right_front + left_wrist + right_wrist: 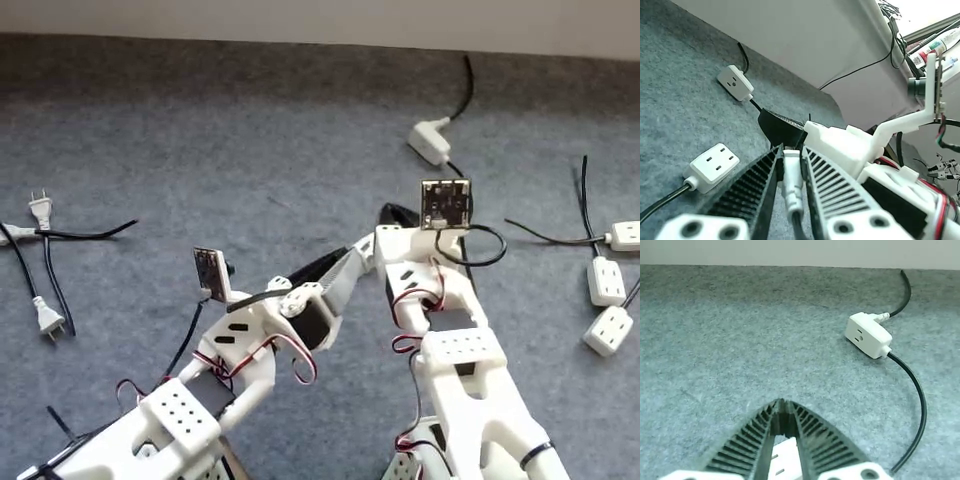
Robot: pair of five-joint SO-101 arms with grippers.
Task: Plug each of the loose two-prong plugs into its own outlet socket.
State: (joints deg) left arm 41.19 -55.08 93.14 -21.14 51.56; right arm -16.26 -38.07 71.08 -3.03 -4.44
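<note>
Grey carpet [250, 130] covers the table.

Left arm [240, 345]: stretched low and diagonally toward table centre. Right arm [460, 360]: extended straight up the table, wrist pitched down. The two grippers meet near centre.

Left gripper [791, 150]: clamped on a white plug [792, 186]. The plug body lies along the fingers, its black cord running back toward the wrist.

Right gripper [782, 409]: fingertips pressed together, pointed at the carpet. Cannot tell if anything is pinched.

Near socket [715, 166]: on the carpet just beside the left gripper, slots up.

Far socket [430, 142]: beyond both grippers, near the far edge, on a black cord.

Three sockets [606, 281]: grouped at one side edge, well apart from the arms.

Three loose plugs [40, 208] [50, 318]: at the opposite side edge, cords crossing.
</note>
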